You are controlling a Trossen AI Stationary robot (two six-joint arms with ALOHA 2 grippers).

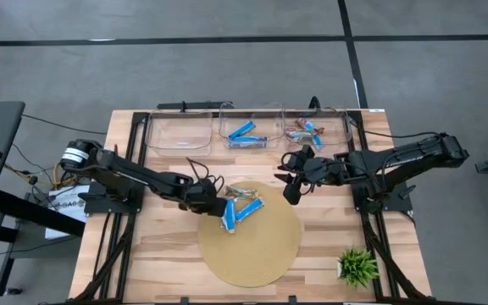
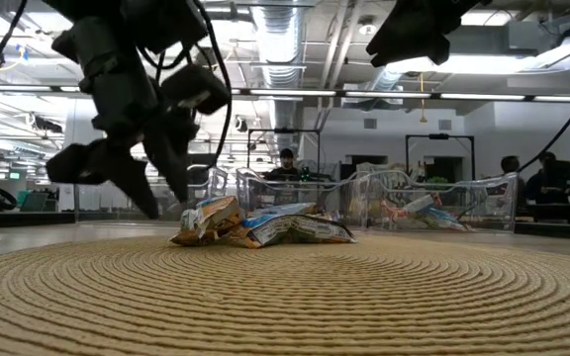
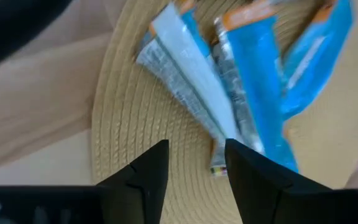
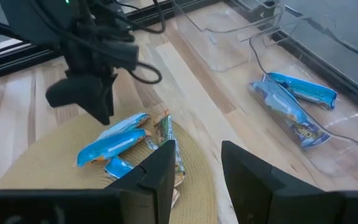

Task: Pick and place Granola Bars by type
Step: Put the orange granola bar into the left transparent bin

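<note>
The left gripper (image 3: pixel 194 163) was open, empty, just before the bars (image 3: pixel 229 81) — probably to take one; the right gripper (image 4: pixel 194 163) waited open.

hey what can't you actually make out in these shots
- How many bars are in the pile on the mat: they overlap in every view.
- Wrapper print: blurred in the left wrist view.
- Right bin contents: tiny from above, hazy behind clear walls in the low view.
</note>
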